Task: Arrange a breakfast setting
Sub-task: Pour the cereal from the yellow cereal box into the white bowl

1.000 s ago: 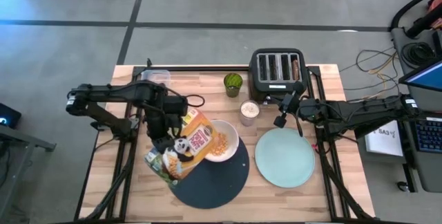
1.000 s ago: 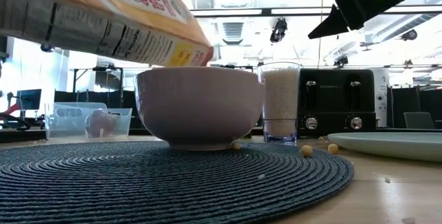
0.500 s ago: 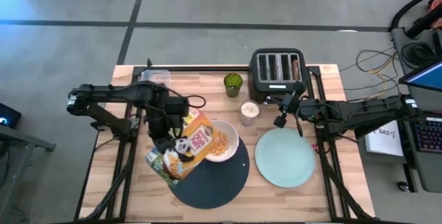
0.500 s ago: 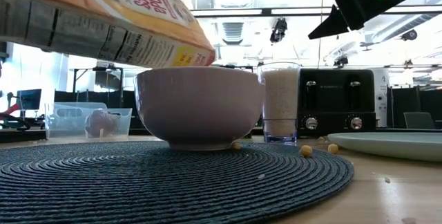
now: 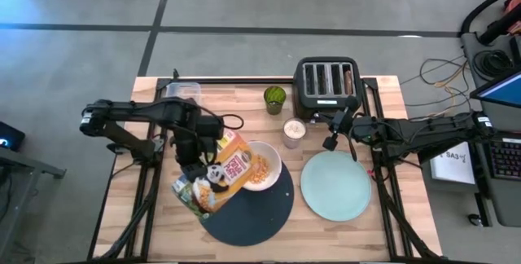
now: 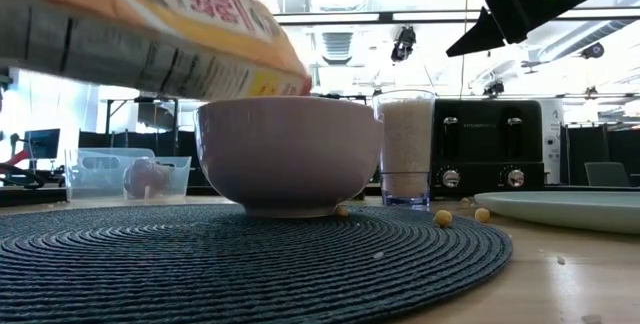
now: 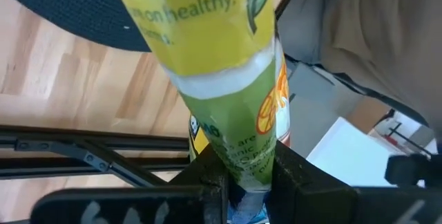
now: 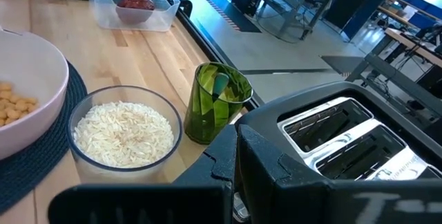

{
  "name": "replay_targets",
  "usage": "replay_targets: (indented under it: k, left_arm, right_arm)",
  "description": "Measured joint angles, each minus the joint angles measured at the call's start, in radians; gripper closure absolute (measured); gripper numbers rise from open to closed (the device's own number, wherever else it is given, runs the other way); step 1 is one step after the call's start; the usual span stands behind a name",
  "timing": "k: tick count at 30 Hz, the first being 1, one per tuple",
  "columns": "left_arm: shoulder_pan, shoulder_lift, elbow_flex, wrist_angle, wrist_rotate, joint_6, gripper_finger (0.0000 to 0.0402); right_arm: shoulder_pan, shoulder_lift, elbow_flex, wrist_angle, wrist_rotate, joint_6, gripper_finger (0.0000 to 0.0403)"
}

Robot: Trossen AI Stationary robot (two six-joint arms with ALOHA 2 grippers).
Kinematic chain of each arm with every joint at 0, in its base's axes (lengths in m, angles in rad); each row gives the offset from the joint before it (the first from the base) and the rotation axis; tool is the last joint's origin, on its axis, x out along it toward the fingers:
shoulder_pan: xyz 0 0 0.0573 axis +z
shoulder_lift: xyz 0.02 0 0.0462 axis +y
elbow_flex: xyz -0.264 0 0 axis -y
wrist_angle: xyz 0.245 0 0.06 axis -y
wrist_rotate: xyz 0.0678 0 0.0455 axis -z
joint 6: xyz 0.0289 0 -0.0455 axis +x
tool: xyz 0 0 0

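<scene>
While we read the pour:
Box axis: cereal box [image 5: 213, 176] tilts mouth-down toward white bowl [image 5: 260, 166].
Left gripper [image 7: 245, 182]: jaws clamped on box's bottom.
Bowl: on navy mat [image 5: 264, 211].
Right gripper [image 5: 332, 129]: idle; jaws unclear.

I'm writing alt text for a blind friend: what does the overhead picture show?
The left gripper tips a yellow cereal box over a white bowl of cereal on a dark round mat. The right gripper hangs between a black toaster and an empty mint-green plate.
</scene>
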Motion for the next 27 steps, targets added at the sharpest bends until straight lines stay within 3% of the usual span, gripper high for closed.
replay_targets:
  k: [4,7,17,27]
  left_arm:
    - [0.0,0.001,-0.001,0.005,-0.043,-0.029,0.0368]
    - [-0.005,0.017,-0.001,0.002,-0.005,0.017,0.0368]
    - [-0.007,0.0,-0.006,0.007,-0.038,-0.02,0.0369]
    - [-0.011,0.009,-0.006,0.007,-0.006,-0.003,0.037]
  right_arm:
    - [0.0,0.0,0.0,0.0,0.0,-0.003,0.0394]
    - [0.0,0.0,0.0,0.0,0.0,0.001,0.0394]
    - [0.0,0.0,0.0,0.0,0.0,0.003,0.0394]
    - [0.0,-0.001,0.0,0.0,0.0,0.003,0.0394]
